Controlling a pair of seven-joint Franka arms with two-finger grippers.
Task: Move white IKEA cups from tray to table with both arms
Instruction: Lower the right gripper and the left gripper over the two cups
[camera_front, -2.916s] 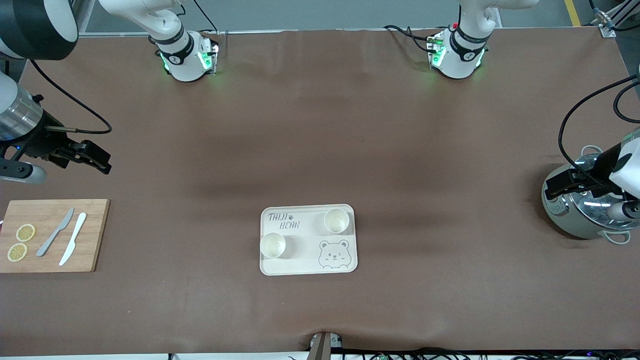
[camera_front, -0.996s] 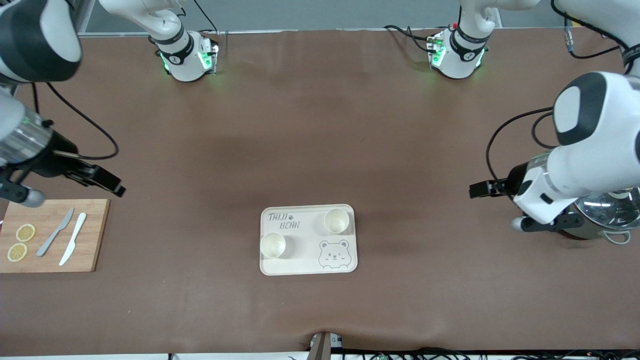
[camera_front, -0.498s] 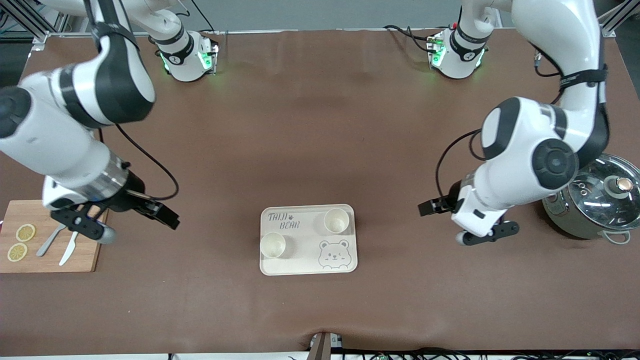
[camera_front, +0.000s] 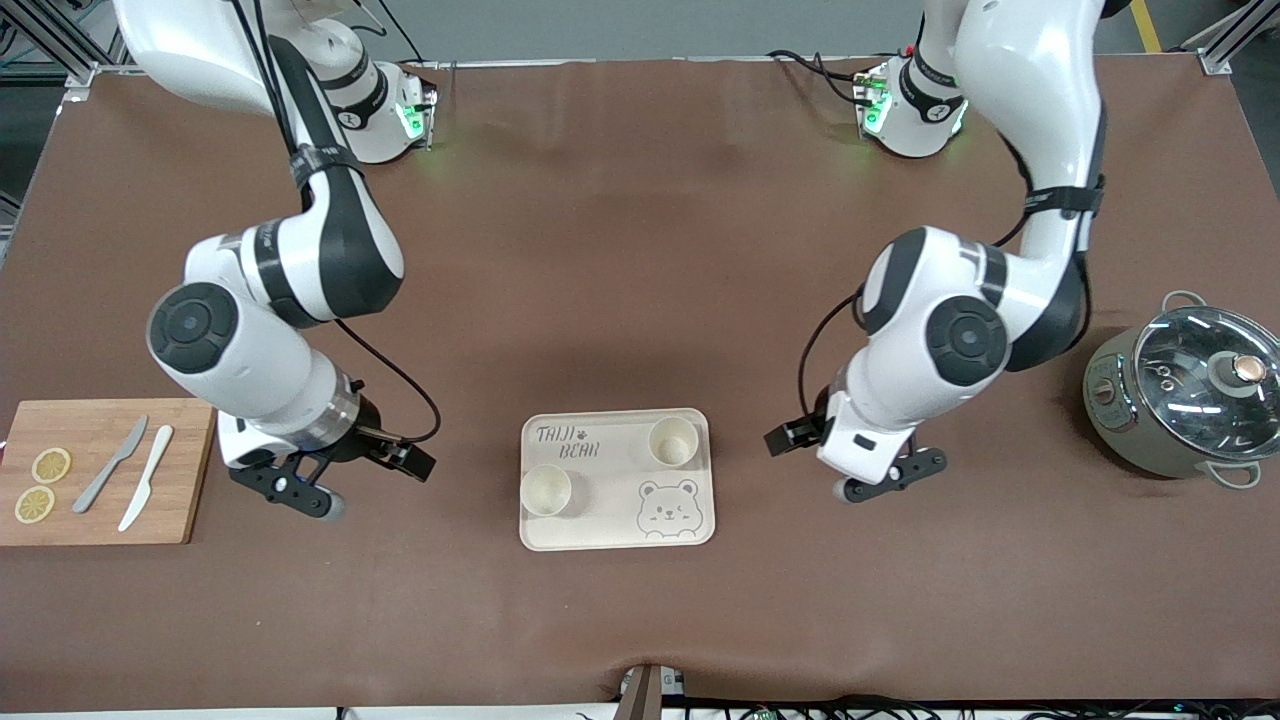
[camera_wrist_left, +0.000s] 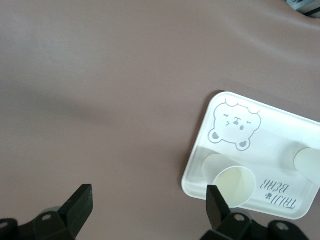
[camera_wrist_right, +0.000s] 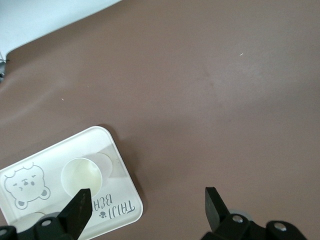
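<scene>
1. Two small off-white handleless cups (camera_front: 673, 441) (camera_front: 546, 490) are seen upright on the cream rectangular bear-print tray (camera_front: 616, 530).
2. The left hand (camera_front: 790, 437) and right hand (camera_front: 412, 462), both spread and empty, are held beside the tray.
3. A cup may be tipped if its rim is clipped.

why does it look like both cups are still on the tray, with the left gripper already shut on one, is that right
Not quite. Both cups are on the tray, but the left gripper is open and holds nothing; it hangs over the table beside the tray. The left wrist view shows this.

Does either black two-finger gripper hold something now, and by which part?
Nothing is held. The left gripper and right gripper are open over the table, beside the cream tray.
</scene>
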